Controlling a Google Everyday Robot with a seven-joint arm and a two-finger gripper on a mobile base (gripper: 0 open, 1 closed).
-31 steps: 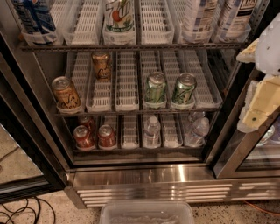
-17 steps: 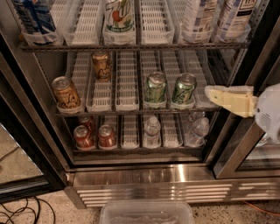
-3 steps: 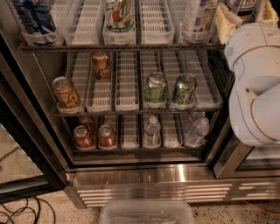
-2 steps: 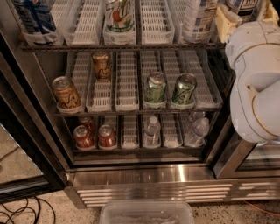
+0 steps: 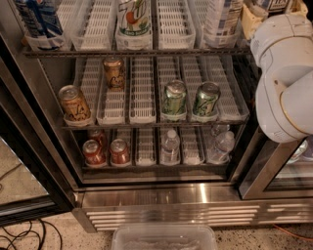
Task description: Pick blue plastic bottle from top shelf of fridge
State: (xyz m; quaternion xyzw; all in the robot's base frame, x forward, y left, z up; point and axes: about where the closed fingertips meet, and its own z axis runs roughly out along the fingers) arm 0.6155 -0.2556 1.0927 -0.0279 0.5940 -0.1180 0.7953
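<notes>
The fridge (image 5: 171,215) stands open. Its top shelf (image 5: 137,52) holds white slotted lane trays. The blue plastic bottle (image 5: 222,19), with a pale blue label of nutrition text, stands in the right lane; its cap is cut off by the frame's top. A dark-blue-labelled bottle (image 5: 36,19) stands at the far left and a white-labelled bottle (image 5: 133,17) in the middle. My gripper (image 5: 258,13) is at the top right corner, its fingers on either side of the rightmost bottle. My bulky white arm (image 5: 288,78) hangs below it and hides the shelf's right end.
The middle rack holds several cans (image 5: 173,97). The lower rack holds red cans (image 5: 93,151) and small water bottles (image 5: 169,146). A clear plastic bin (image 5: 164,237) sits on the floor in front. Cables (image 5: 19,239) lie at the lower left. The dark door frame (image 5: 29,161) stands at the left.
The arm has risen from middle-rack height on the right up to the top shelf at the rightmost bottle. Over the last second it has barely moved.
</notes>
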